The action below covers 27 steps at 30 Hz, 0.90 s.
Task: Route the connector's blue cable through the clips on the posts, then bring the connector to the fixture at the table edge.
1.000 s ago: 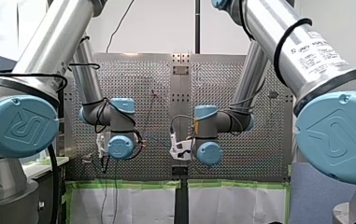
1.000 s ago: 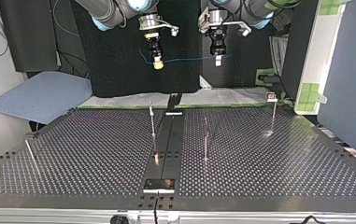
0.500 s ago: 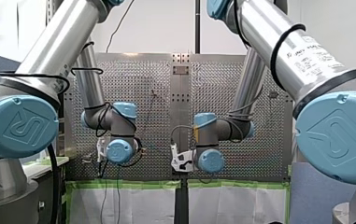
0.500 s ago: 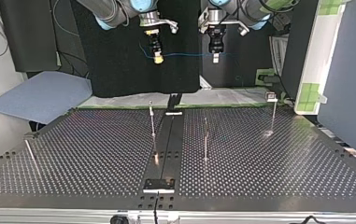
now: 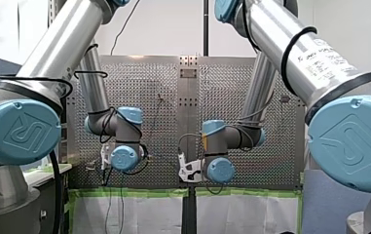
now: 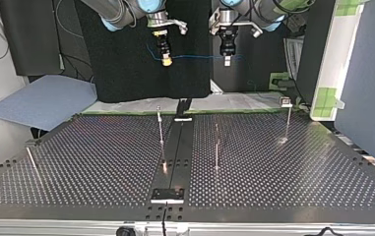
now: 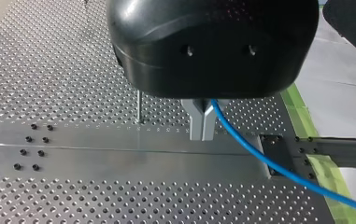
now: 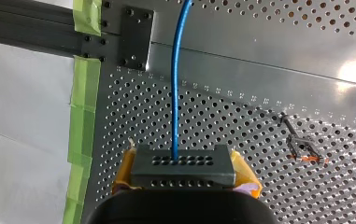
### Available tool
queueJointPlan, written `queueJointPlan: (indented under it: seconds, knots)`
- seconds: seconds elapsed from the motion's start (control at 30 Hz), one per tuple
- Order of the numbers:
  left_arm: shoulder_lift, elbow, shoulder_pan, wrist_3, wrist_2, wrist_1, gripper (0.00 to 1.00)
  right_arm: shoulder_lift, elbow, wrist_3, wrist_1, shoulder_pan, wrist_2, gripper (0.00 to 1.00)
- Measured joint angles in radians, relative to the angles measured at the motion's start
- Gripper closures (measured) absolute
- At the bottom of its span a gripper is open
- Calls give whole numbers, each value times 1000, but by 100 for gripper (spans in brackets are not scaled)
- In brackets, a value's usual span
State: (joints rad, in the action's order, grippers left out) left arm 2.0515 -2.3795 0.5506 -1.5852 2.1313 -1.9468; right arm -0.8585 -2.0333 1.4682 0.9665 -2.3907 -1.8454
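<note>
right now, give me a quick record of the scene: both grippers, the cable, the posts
right gripper: shut on connector, yellow pads at its sides
left gripper: metal fingers shut on blue cable
blue cable path: strung in the air from one gripper to the other
posts: upright on perforated table, cable touches none
routing: not yet begun

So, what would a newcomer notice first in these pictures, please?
A blue cable runs nearly straight through the air, high in the top view's middle, between my right gripper and my left gripper. The right jaws clamp the grey connector; the thin posts on the table below carry no cable.
</note>
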Motion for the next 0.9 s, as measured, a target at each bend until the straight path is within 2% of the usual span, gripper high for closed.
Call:
queueJointPlan:
  seconds: [0.17, 0.33, 0.5, 0.6, 0.7, 0.9]
  knots:
    - [-19, 22, -3, -19, 22, 16, 100, -17, 17, 2, -18, -1, 1, 100]
    - [-55, 33, -8, -23, 37, -10, 100, -57, 54, 36, -56, -5, 14, 100]
    - [-94, 37, -18, -11, 69, -47, 100, -100, 82, 79, -100, 7, 46, 100]
    - [-118, 45, -26, -9, 93, -71, 100, -124, 102, 102, -124, 15, 53, 100]
    - [-142, 62, -33, -9, 107, -96, 100, -148, 120, 116, -148, 26, 58, 100]
    - [-189, 105, -50, -9, 113, -142, 100, -197, 146, 125, -197, 47, 66, 100]
